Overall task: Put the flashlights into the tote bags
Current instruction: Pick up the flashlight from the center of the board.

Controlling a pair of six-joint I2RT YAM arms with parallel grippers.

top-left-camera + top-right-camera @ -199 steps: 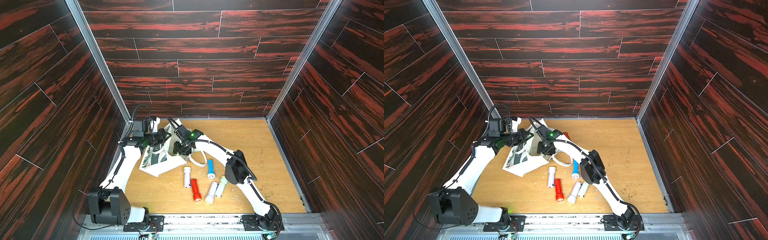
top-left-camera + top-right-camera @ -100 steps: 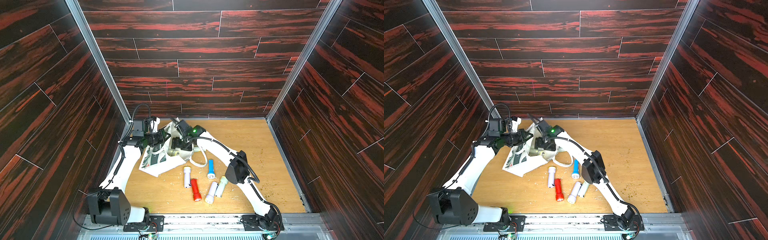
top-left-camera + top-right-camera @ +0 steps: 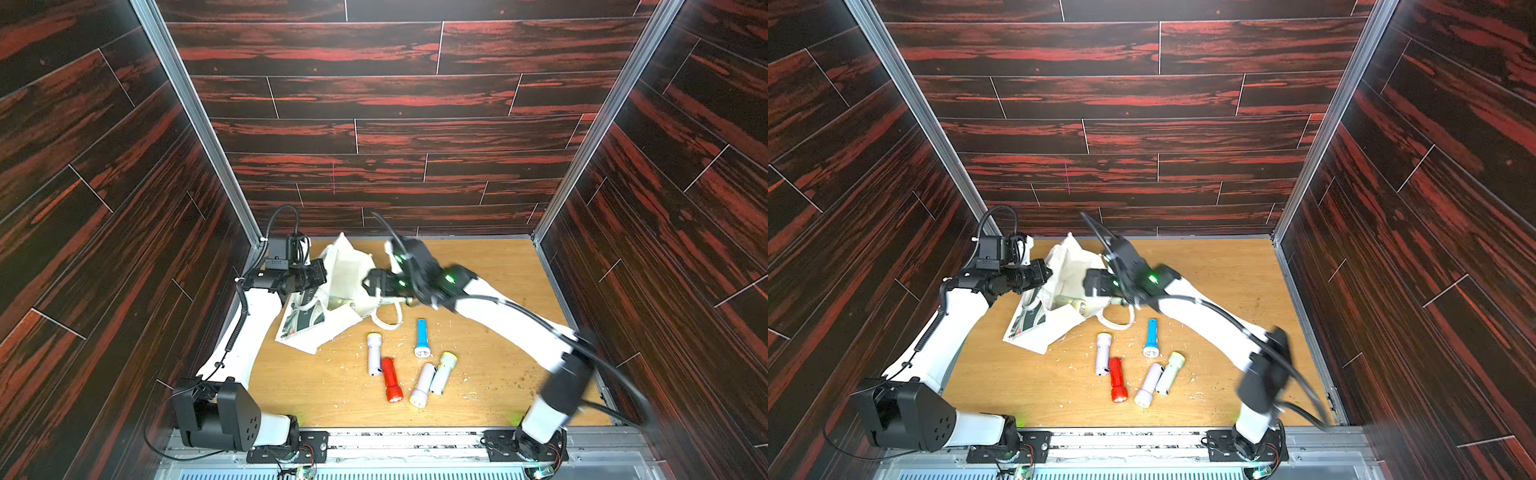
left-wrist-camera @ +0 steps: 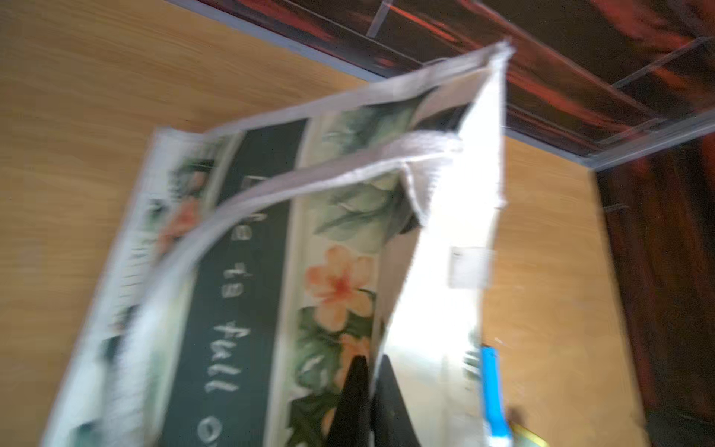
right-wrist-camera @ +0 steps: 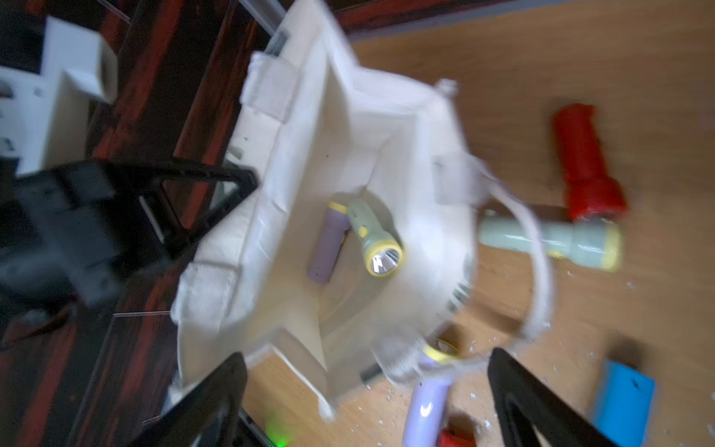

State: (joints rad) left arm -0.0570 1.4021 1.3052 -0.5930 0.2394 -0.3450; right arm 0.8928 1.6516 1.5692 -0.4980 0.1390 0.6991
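The cream tote bag [image 3: 345,286] [image 3: 1061,286] lies at the back left with its mouth held up. My left gripper [image 4: 372,362] is shut on its printed rim [image 4: 251,251]. My right gripper [image 5: 369,354] hangs open and empty just over the mouth of the bag [image 5: 309,154]. Inside lie a mint flashlight [image 5: 373,240] and a lilac one [image 5: 329,244]. On the table in both top views lie several flashlights: lilac [image 3: 374,353], red [image 3: 390,380], blue [image 3: 422,336], lilac [image 3: 422,384], mint [image 3: 442,372].
Beside the bag lie a red flashlight [image 5: 584,170] and a mint one [image 5: 549,242] under the loose strap handle [image 5: 537,263]. Dark panelled walls [image 3: 374,124] enclose the wooden table [image 3: 498,282] on three sides. Crumbs dot the table.
My right gripper has opened wide and drawn back a little to the right from the bag's mouth; its arm is blurred with motion. The left gripper keeps its hold on the rim.
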